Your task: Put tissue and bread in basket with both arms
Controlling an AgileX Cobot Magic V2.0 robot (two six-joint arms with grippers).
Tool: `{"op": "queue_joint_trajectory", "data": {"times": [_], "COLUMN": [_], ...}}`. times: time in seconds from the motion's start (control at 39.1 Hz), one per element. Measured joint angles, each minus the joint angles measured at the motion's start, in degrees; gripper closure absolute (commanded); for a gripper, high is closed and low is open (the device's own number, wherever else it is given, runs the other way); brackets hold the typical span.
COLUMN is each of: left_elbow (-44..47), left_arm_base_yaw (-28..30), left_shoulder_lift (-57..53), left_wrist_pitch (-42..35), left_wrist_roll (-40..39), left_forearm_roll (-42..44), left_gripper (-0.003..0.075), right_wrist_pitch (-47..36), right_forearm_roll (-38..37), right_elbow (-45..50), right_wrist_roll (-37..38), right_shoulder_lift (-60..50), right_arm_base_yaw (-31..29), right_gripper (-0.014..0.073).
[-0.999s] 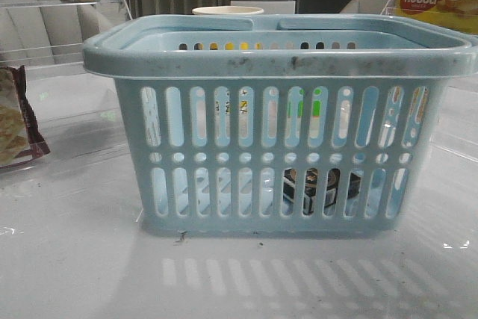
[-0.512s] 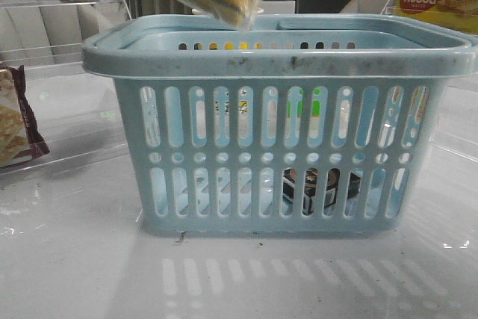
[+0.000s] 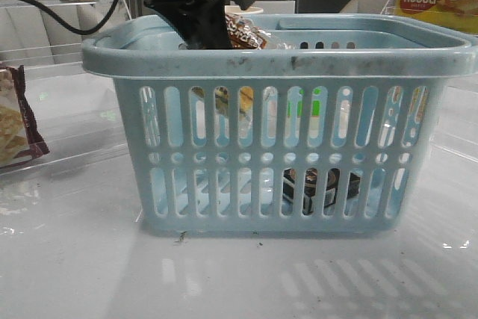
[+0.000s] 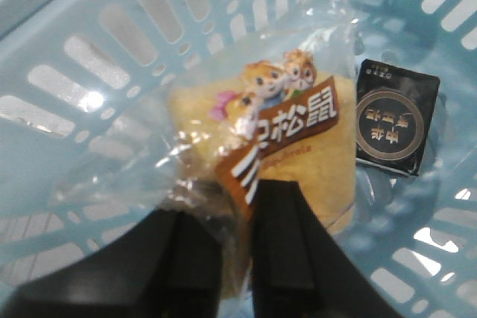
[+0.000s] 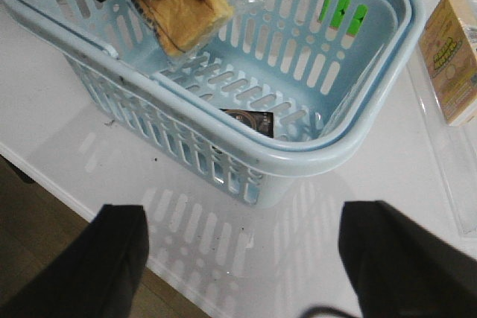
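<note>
Black left pincer [image 4: 235, 258] clamps the bagged bread [image 4: 279, 154] inside the basket [image 4: 89, 50]; right pincer [image 5: 242, 258] gapes wide.

The left tool [image 4: 237, 258] is pinching the bagged bread [image 4: 276, 154] at the bottom of the frame, its dark fingers [image 4: 287, 243] pressing the crinkly plastic. The tissue [image 4: 395, 126] is lying at right on the basket [image 4: 112, 35] floor, just beside the bag.
</note>
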Motion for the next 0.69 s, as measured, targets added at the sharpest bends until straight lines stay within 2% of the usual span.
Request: {"op": "queue_joint_trajectory", "data": {"times": [0.05, 0.13, 0.46, 0.69], "left_elbow": [0.0, 0.0, 0.0, 0.0], "left_arm_base_yaw": [0.0, 0.0, 0.0, 0.0], "left_shoulder_lift": [0.0, 0.0, -0.4, -7.7], "left_wrist_pitch": [-0.3, -0.3, -0.4, 1.7], "left_wrist_roll": [0.0, 0.0, 0.0, 0.0], "left_forearm_roll": [-0.4, -0.8, -1.3, -1.3], "left_gripper": [0.0260, 0.0218, 0.0280, 0.0286], "right_wrist_pitch": [0.0, 0.0, 0.0, 0.0], "right_forearm_roll": [0.0, 0.0, 0.0, 0.0], "right_elbow": [0.0, 0.0, 0.0, 0.0], "right_wrist_roll": [0.0, 0.0, 0.0, 0.0], "right_shoulder_lift": [0.0, 0.0, 0.0, 0.0], "right_arm_base_yaw": [0.0, 0.0, 0.0, 0.0], "right_gripper": [-0.0031, -0.0031, -0.0031, -0.0031]}}
